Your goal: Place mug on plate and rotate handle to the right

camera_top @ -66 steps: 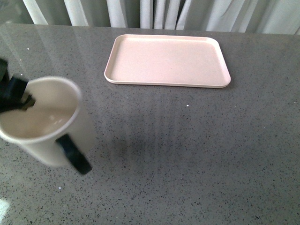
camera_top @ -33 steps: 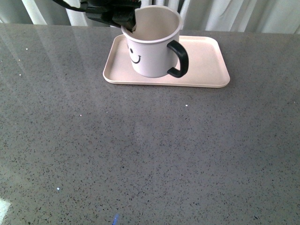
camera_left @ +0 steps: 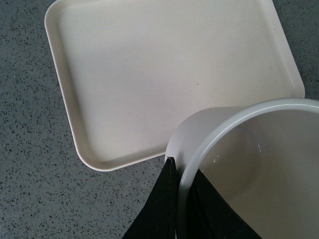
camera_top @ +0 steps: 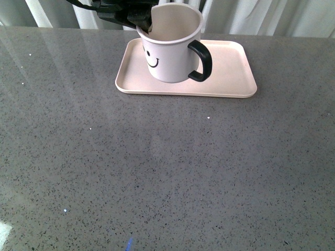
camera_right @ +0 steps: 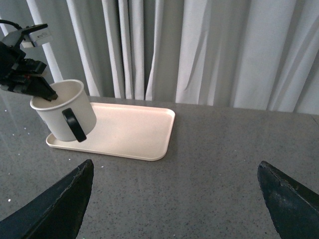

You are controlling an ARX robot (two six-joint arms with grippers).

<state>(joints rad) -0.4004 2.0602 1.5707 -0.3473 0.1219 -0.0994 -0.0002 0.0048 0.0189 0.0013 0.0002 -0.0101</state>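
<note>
The white mug (camera_top: 170,49) with a black smiley face sits tilted over the left part of the pale pink plate (camera_top: 230,78); whether its base rests flat I cannot tell. Its black handle (camera_top: 201,60) points right and slightly toward me. My left gripper (camera_top: 142,21) is shut on the mug's far-left rim, one finger inside and one outside, as the left wrist view shows with the mug (camera_left: 239,164), the gripper (camera_left: 182,194) and the plate (camera_left: 149,74). From the right wrist view, the mug (camera_right: 67,114) stands at the plate's (camera_right: 134,134) left end. My right gripper (camera_right: 174,199) is open above bare tabletop.
The grey speckled tabletop (camera_top: 167,172) stretches in front of the plate. White curtains (camera_right: 199,50) hang behind the table's far edge.
The left gripper carried the mug from the near left of the table to the plate one second ago. Since half a second ago the mug has only shifted slightly.
</note>
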